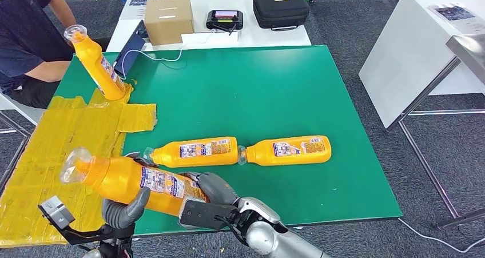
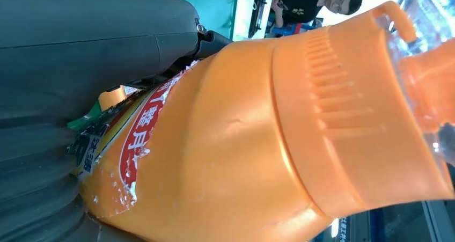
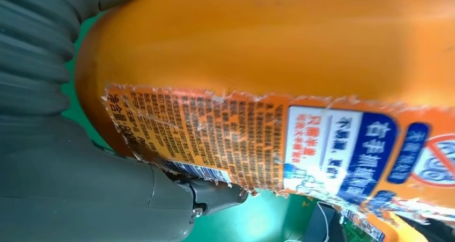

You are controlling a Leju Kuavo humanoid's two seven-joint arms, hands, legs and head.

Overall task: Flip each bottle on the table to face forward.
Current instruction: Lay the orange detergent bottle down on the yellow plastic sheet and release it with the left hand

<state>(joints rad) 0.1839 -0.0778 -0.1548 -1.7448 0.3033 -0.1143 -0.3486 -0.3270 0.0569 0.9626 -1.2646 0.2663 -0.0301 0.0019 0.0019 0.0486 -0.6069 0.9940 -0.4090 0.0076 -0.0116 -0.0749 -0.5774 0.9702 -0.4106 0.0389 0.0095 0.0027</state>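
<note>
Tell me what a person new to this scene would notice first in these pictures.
First comes the big orange bottle near the front edge of the green table, held by both the left robot hand and the right robot hand. Behind it, two more orange bottles lie end to end mid-table. A fourth orange bottle stands tilted on the yellow taped patch at the far left, beside a seated person.

Robotics test lab, green-topped work table [image 1: 297, 86], white benches [image 1: 412, 35], equipment case [image 1: 281, 8], grey carpet floor [image 1: 343, 18]
</note>
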